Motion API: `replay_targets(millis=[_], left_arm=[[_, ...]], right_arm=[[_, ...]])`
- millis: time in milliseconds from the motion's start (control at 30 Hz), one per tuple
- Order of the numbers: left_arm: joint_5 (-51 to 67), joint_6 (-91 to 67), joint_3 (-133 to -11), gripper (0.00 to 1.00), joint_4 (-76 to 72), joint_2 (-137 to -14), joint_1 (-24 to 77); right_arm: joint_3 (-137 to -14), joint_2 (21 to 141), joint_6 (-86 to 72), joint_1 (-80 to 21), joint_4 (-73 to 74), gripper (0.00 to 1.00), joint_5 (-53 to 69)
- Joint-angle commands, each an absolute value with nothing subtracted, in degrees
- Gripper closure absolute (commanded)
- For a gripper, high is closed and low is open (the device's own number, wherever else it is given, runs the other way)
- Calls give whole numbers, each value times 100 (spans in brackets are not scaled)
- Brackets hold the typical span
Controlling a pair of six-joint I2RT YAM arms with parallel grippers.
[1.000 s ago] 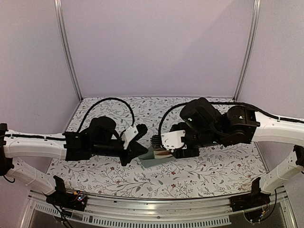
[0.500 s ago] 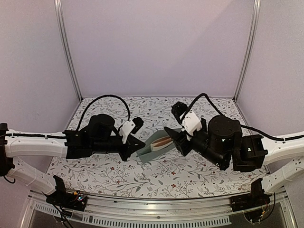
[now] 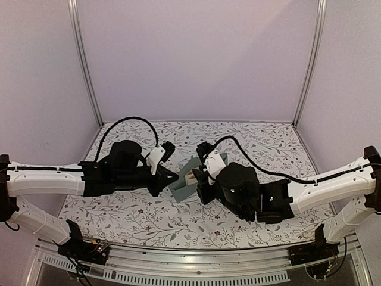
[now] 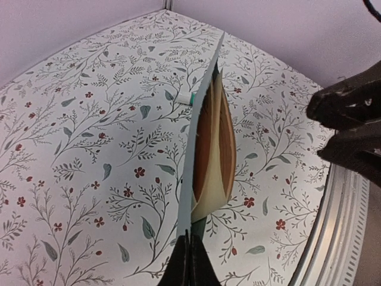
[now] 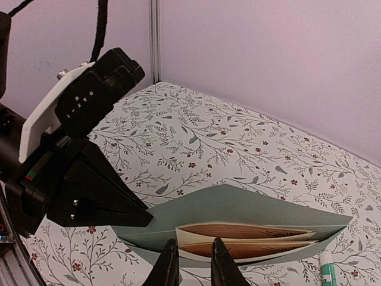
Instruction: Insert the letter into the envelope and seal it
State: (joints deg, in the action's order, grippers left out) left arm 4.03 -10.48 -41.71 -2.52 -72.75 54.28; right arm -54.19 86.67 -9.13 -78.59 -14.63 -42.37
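Cream paper letter (image 5: 244,233) inside the teal paper envelope (image 5: 238,204), gripped by the closed left claw (image 4: 189,256), risks being dragged out by the narrowed right claw (image 5: 193,259), hold unclear.

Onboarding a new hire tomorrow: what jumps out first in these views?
The teal envelope, held at the centre, bulges open with the folded cream letter inside. The left gripper is shut on one end; the right gripper sits at the mouth, fingers slightly apart. A glue stick lies by the other end.
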Motion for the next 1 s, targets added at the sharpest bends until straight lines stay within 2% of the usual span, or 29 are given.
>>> replay_targets(millis=[0, 267, 967], left_arm=[[488, -1137, -4115, 100, -434, -7179, 5337], [699, -1140, -4065, 100, -526, -7061, 5336], [915, -1091, -4053, 100, -553, -7032, 5338]], right_arm=[[-5636, 8820, -1323, -7483, -1736, 85, -3474], [-5596, 8947, -1485, -7159, -1801, 92, -2907], [-5507, 9557, -1652, -6904, -2054, 98, -2451]])
